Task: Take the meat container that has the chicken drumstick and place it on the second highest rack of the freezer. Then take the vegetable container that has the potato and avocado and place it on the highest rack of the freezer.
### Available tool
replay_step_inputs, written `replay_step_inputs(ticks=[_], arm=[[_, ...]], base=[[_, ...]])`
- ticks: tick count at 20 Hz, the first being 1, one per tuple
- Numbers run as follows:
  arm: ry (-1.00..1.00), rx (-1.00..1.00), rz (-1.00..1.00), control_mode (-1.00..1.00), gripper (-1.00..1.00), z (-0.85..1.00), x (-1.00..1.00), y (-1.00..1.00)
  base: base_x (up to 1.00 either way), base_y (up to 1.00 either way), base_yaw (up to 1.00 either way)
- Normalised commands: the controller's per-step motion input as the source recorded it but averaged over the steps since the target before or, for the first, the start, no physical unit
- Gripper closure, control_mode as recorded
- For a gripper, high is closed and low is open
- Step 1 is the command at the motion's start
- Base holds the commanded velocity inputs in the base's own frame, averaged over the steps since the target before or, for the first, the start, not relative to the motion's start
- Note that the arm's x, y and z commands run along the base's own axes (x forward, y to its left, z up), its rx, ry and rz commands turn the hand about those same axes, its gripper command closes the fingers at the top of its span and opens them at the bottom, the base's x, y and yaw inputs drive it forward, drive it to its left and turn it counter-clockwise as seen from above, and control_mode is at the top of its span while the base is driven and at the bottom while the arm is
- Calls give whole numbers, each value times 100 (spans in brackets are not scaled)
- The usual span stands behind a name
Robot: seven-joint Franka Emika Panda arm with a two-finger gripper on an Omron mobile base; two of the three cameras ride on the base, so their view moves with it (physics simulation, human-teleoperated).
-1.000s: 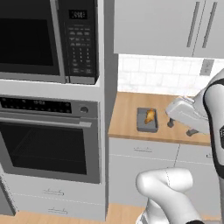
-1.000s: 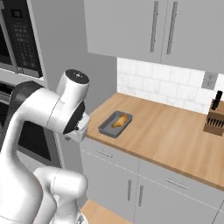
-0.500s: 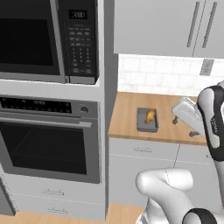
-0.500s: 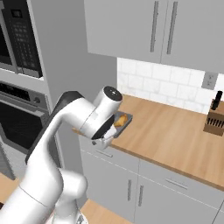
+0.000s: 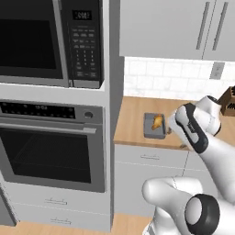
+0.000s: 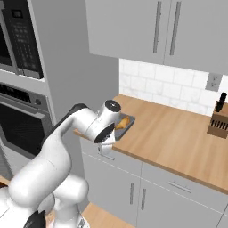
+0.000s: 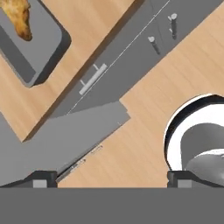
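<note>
The claw [image 7: 111, 179] hangs wide open and empty, just near of the desk [image 6: 178, 133] edge; the drumstick [image 5: 157, 121] tray [image 5: 153, 126] lies beyond it, long axis running near-to-far.

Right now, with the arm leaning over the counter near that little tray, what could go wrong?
The tray sits close to the counter's front edge, so a nudge from the arm could push it off. The drumstick lies loose and might roll out if the tray tips. The open hand looks down past the edge, so it may be aimed off the tray.
</note>
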Motion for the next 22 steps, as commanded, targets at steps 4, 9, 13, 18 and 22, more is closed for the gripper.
replay_step_inputs(ticks=[4,9,13,18,22], arm=[[16,14,-41,-100,-100,-28,59,0],[2,8,-33,-100,-100,-1,22,0],[0,3,-16,-100,-100,-4,27,0],[1,8,0,-100,-100,-26,26,0],[0,13,0,-100,-100,-14,21,0]], base=[[0,0,0],[0,0,0],[0,0,0],[0,0,0],[0,0,0]])
